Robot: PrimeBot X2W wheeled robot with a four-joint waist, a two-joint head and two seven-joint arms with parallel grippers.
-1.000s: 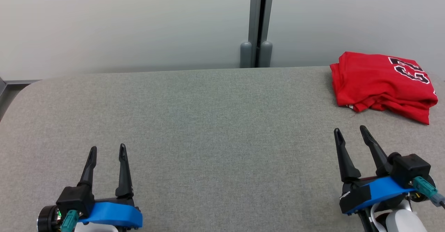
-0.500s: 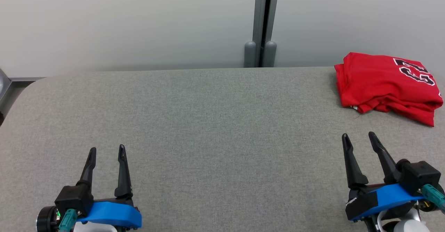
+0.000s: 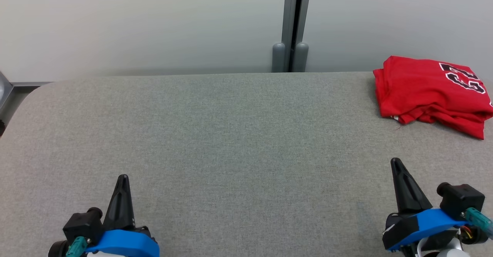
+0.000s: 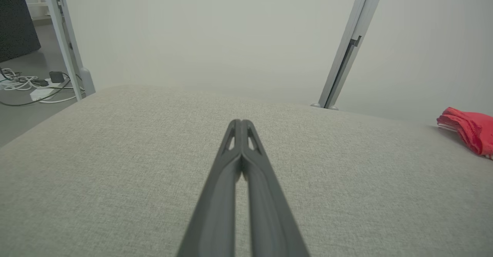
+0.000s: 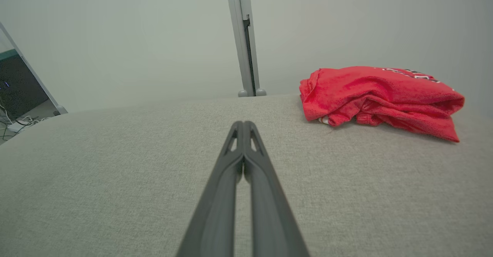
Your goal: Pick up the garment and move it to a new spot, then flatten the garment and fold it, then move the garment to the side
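Both hands have just closed. The left hand (image 3: 123, 179), low at the left of the head view, now has its two dark fingers pressed together into one spike where they stood apart a moment ago. The right hand (image 3: 396, 163), low at the right, has done the same. Each wrist view confirms fingers meeting tip to tip, with nothing between them. Both also sit a little lower in the head view than before, though the camera itself has shifted slightly.

Closing empty over the bare grey desk (image 3: 238, 133) suggests the arms are settling to rest, not starting a grasp.

The red garment (image 3: 427, 91) lies folded in a compact stack at the far right of the desk, ahead of the right hand and slightly to its right. It is apart from that hand and well apart from the left one. So the folding and the move to the side look done.
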